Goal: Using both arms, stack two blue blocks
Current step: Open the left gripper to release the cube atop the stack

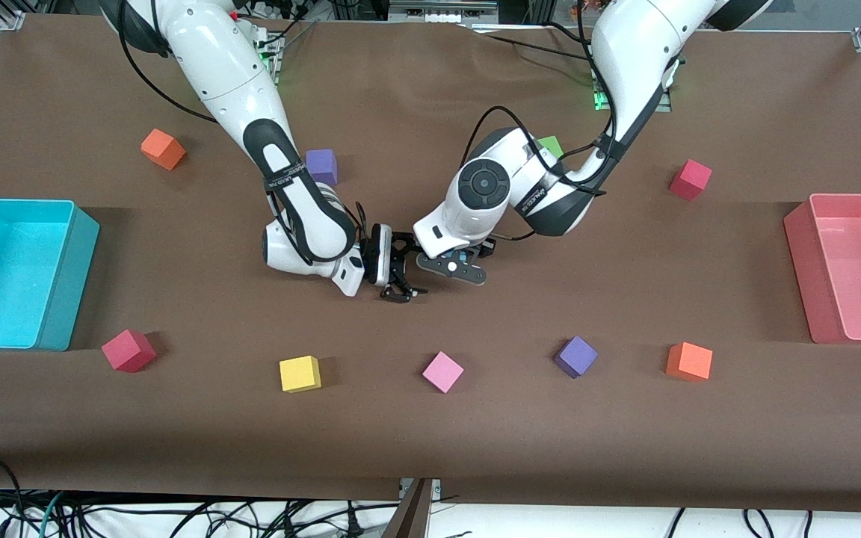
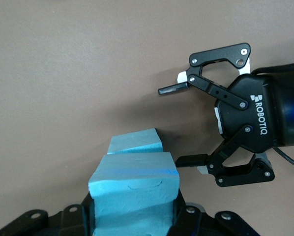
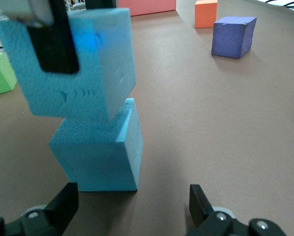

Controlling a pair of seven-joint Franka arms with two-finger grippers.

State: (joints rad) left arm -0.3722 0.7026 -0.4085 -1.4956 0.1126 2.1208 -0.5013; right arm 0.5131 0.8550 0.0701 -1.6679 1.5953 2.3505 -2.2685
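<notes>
Mid-table, the left gripper (image 1: 463,267) clamped one blue block (image 3: 75,64) tilted in the air above the other block (image 3: 99,150), needing squaring before release; the right gripper (image 1: 399,288) waited empty, spread wide, beside them.

The front view looks down from high across the tabletop (image 1: 430,433), facing both arm bases along its top edge, taking in the whole brown surface from the cyan bin (image 1: 19,273) to the pink bin (image 1: 853,265); the left wrist view sits very close, looking past the left pincer (image 2: 134,216) and its held blue block (image 2: 134,196) straight at the right pincer (image 2: 184,125); the right wrist view rides low and near, looking level across the tabletop at the lower blue block (image 3: 100,152); all three share the middle of the tabletop where the two blocks are.
</notes>
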